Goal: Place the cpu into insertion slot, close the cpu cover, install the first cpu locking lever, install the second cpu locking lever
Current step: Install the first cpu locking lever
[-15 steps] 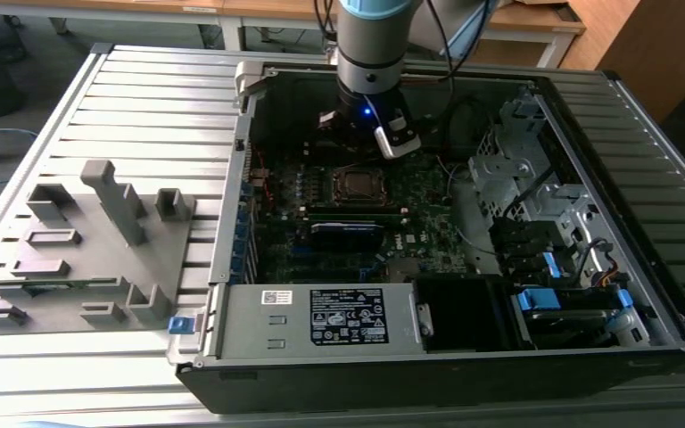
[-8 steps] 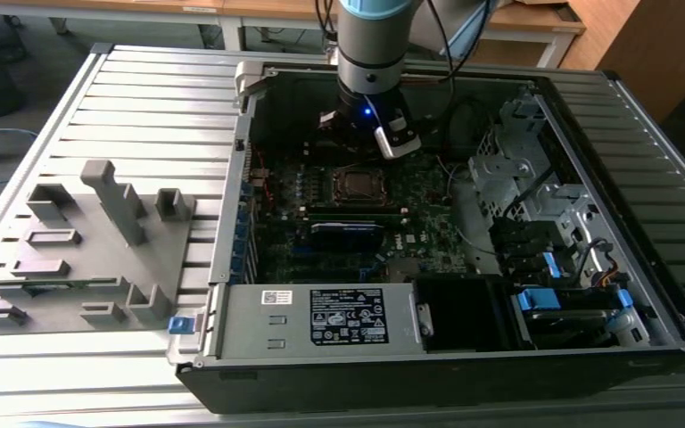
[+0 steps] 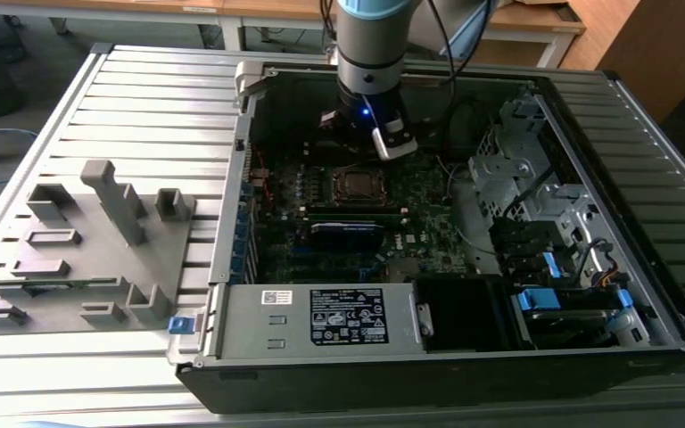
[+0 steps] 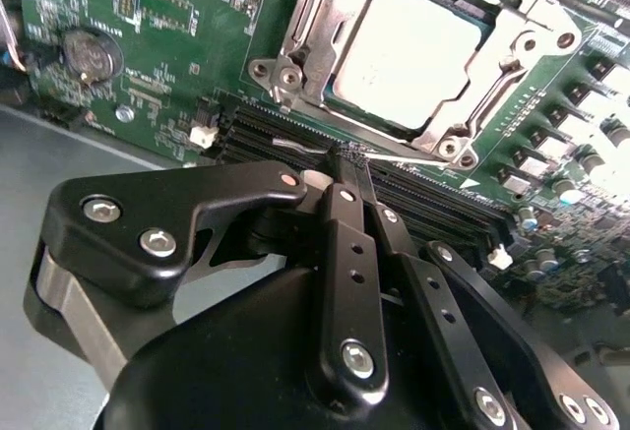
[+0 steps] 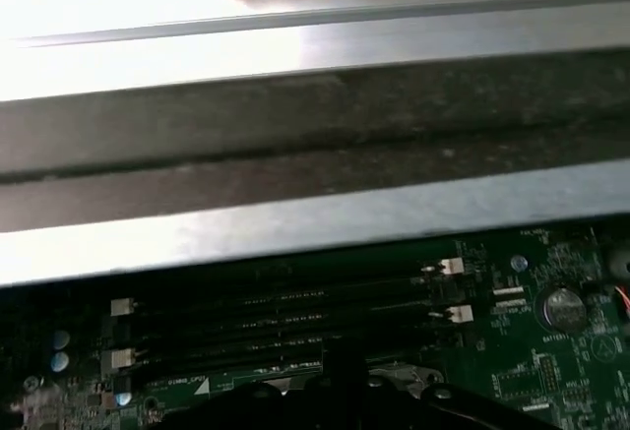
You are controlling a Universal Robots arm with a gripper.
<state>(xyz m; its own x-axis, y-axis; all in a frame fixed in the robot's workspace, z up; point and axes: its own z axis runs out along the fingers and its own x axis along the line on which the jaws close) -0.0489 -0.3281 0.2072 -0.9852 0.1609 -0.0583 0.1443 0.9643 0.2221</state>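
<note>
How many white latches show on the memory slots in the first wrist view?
4. Two latches sit on the slots at the coin battery end; two at the other end. Others may be hidden.

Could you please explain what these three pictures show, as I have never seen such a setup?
A robot arm reaches into an open computer case lying on a slatted metal table. The exterior view looks on from outside; both wrist views come from cameras riding on the arm. In the second wrist view the black gripper, closed, is near the memory slots, next to the chip, which sits under the silver cover. A grey holder lies on the table beside the case. I see nothing held.
</note>
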